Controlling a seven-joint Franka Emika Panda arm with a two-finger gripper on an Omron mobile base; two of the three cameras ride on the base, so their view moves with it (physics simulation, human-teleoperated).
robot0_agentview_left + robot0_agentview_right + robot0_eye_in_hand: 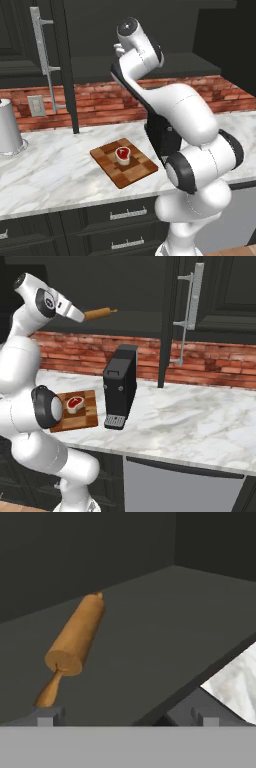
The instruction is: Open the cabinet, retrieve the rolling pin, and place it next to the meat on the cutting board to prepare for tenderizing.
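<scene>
The cabinet (220,296) stands open. The pin (75,639) lies on its dark shelf (150,642), at 10 o'clock from the hand (127,717) in the hand view. The hand's 2 fingers are apart, holding nothing. The meat (122,154) sits on the board (135,172) on the table (55,165), a black appliance (120,386) beside it.

My arm (185,130) is glossy white with bulbous rounded links, black rings and round dark caps at the joints, and a black band along one link.
</scene>
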